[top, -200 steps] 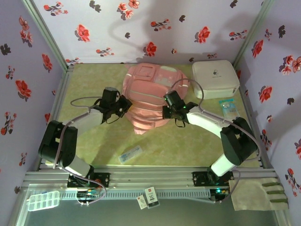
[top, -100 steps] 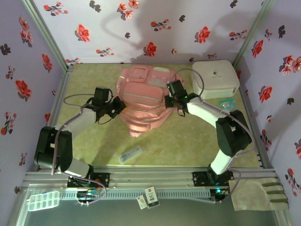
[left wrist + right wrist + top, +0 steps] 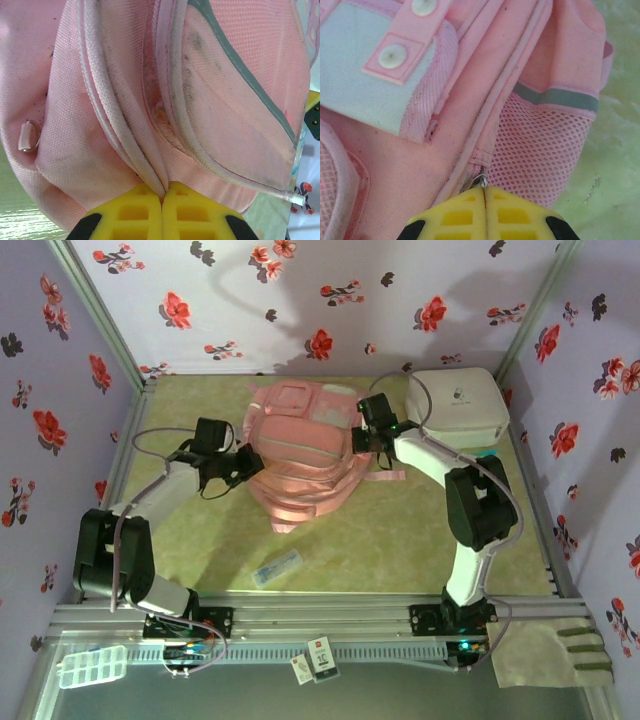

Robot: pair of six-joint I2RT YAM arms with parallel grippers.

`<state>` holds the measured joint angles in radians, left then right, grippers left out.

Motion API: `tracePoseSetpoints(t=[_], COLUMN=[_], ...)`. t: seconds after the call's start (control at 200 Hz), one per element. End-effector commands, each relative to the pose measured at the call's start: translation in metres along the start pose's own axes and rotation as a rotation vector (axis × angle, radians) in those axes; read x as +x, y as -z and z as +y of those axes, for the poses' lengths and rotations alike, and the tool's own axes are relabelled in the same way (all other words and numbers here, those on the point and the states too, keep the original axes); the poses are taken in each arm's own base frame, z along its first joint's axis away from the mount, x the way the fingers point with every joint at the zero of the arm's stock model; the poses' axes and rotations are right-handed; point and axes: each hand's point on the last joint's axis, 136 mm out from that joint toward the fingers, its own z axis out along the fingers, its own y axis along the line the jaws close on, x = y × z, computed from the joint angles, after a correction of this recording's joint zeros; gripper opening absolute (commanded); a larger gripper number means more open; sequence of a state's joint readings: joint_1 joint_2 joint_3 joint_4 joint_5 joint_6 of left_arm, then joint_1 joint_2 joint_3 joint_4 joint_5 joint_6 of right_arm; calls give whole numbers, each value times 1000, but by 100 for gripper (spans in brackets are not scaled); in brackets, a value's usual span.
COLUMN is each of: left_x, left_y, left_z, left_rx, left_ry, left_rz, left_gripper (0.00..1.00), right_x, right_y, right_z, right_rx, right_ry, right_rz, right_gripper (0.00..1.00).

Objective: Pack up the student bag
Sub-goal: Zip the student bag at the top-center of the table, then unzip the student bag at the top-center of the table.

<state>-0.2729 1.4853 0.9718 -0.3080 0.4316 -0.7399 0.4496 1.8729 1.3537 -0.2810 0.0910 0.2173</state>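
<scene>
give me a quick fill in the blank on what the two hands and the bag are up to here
1. The left hand is shut on a fold of the ___ student bag.
2. The right hand pinches the metal zip pull beside a ___ side pocket.
3. In the top view, the white hard case stands on the bag's ___ side.

Missing words: pink; mesh; right

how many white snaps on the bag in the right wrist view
2, both on the student bag: lower snap at upper left, upper snap cut by the top edge; others may be hidden.
</scene>
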Motion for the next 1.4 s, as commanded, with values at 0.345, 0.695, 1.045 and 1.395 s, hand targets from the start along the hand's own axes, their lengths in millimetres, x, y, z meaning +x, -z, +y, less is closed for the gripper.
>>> tracePoseSetpoints(t=[0.345,0.695,1.045,1.395], left_x=[-8,-4,-6,20], left_y=[11,19,68,43], left_z=[-16,-3,-3,-23], left_rx=[53,-19,-106,11], left_ry=[8,26,-47,-53], left_rz=[-2,-10,-130,-143], left_gripper=[0,32,63,85], right_x=[-17,4,-6,-16], right_y=[50,79,56,29], right_z=[28,89,91,97], right_rx=[-288,-567,-508,-504], right_ry=[-190,-222,-232,-253], right_rz=[-37,-46,-58,-47], right_gripper=[48,79,86,86])
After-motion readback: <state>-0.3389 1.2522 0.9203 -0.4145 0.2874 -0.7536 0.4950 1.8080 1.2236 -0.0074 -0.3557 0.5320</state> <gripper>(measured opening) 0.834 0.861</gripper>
